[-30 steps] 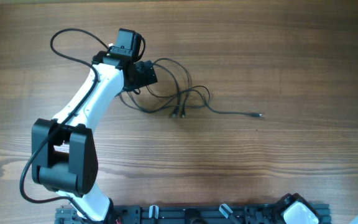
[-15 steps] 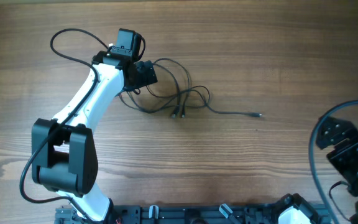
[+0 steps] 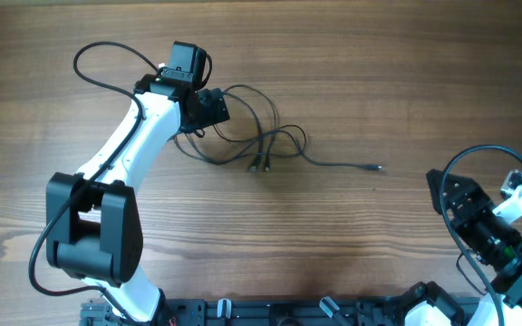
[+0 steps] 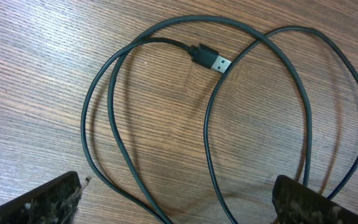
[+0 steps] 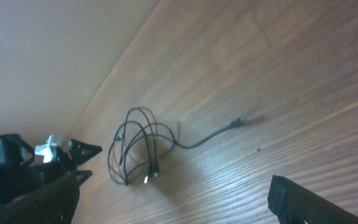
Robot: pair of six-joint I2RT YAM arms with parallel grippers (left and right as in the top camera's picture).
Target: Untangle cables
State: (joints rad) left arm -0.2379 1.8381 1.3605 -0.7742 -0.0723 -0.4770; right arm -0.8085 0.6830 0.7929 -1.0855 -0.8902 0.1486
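Bench [image 3: 352, 54]: one. Arms: two, left arm [image 3: 134, 145] and right arm [image 3: 492, 237], each with one hand, so left hand [image 3: 208, 109] and right hand [image 3: 444, 188]. Cables [image 3: 338, 164]: one tangle (separate cords not countable in any view), and more cable at the right edge overhead; the tangle's plug ends overhead come to three, a pair of plugs [image 3: 258, 166] and a single plug [image 3: 376, 167], and the left wrist view shows one USB plug [image 4: 212, 60], possibly a fourth.
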